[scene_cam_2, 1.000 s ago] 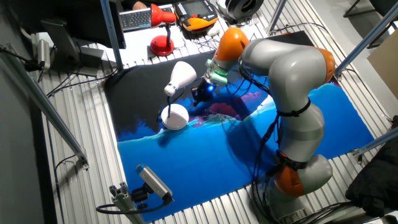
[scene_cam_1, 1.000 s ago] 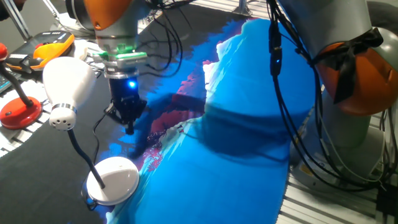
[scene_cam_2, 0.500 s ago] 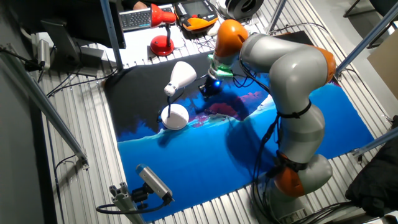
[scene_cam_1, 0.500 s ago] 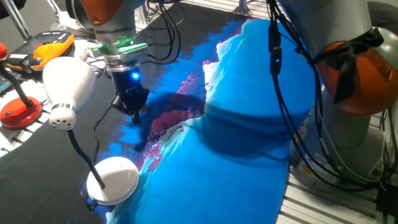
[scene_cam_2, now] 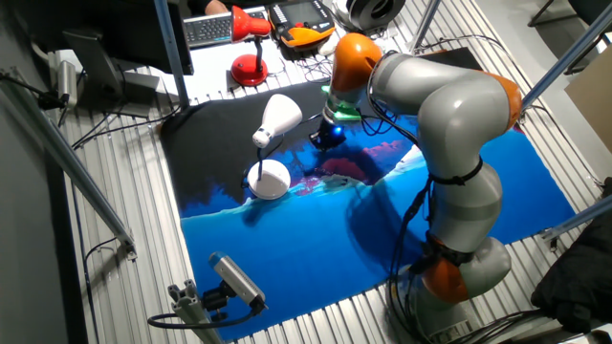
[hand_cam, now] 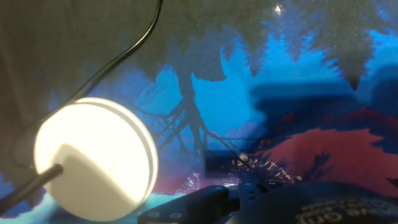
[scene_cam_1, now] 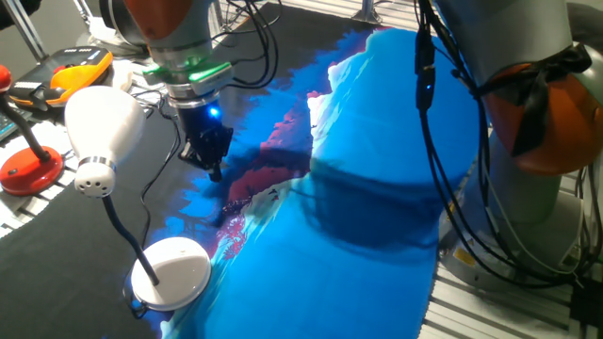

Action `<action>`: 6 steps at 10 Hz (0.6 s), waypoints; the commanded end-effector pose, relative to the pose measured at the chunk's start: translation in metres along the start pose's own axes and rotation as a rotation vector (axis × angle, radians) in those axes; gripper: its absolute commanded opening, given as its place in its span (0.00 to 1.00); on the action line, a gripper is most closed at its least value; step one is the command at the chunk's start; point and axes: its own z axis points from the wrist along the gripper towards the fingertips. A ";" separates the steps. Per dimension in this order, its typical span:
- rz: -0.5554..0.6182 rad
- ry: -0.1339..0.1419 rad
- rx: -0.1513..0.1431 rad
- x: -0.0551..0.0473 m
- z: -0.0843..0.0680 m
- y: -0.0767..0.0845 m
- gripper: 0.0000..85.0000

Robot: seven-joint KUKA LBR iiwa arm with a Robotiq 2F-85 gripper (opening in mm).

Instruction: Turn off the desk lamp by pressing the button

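Observation:
The white desk lamp stands at the left of the cloth, with its bell-shaped head (scene_cam_1: 99,132), thin black neck and flat round base (scene_cam_1: 172,271). It also shows in the other fixed view (scene_cam_2: 269,179). In the hand view the base (hand_cam: 93,158) glows bright at lower left; I cannot make out a button on it. My gripper (scene_cam_1: 214,168) hangs above the cloth, right of the lamp head and up and back from the base, touching nothing. It also shows in the other fixed view (scene_cam_2: 325,139). Its fingertips are together.
A blue, black and red patterned cloth (scene_cam_1: 358,217) covers the table. The lamp's black cable (hand_cam: 118,56) runs across it. A red-based lamp (scene_cam_1: 28,165) and an orange-and-black device (scene_cam_1: 80,71) lie at the far left. A keyboard (scene_cam_2: 210,29) lies beyond.
My gripper has moved right, away from the lamp base. The lamp has not moved.

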 end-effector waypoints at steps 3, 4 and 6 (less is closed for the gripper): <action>-0.089 0.007 0.134 0.004 -0.002 0.004 0.00; -0.095 0.009 0.107 0.004 -0.002 0.005 0.00; -0.114 -0.004 0.089 0.004 -0.002 0.005 0.00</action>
